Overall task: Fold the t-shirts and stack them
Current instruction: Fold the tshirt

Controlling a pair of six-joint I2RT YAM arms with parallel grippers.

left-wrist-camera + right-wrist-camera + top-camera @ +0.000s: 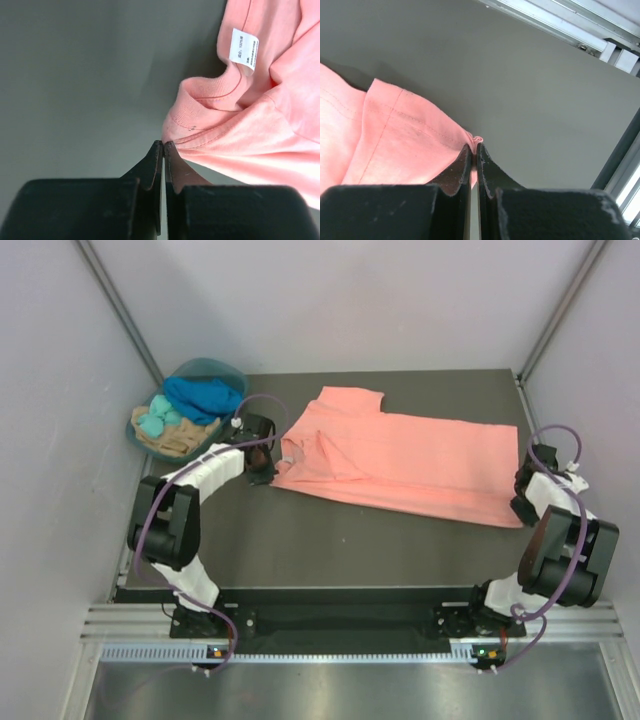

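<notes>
Top external view: the salmon-pink t-shirt (400,460) lies folded in half lengthwise on the dark bench (330,550), with its collar end to the left and its hem to the right. The left tool (262,472) is at the collar end and the right tool (522,508) at the near hem corner. This probably keeps the near edge taut.

Left wrist view: the jaws are pinched shut on fabric just beside the neckband (210,90), below the care label (245,49).

Right wrist view: the jaws are clamped on the hem corner (477,139), with a small pucker above the tips.

The royal blue shirt (205,395), turquoise shirt (155,422) and tan shirt (178,443) wait bunched in the teal basket (232,370), well apart at the far left.
</notes>
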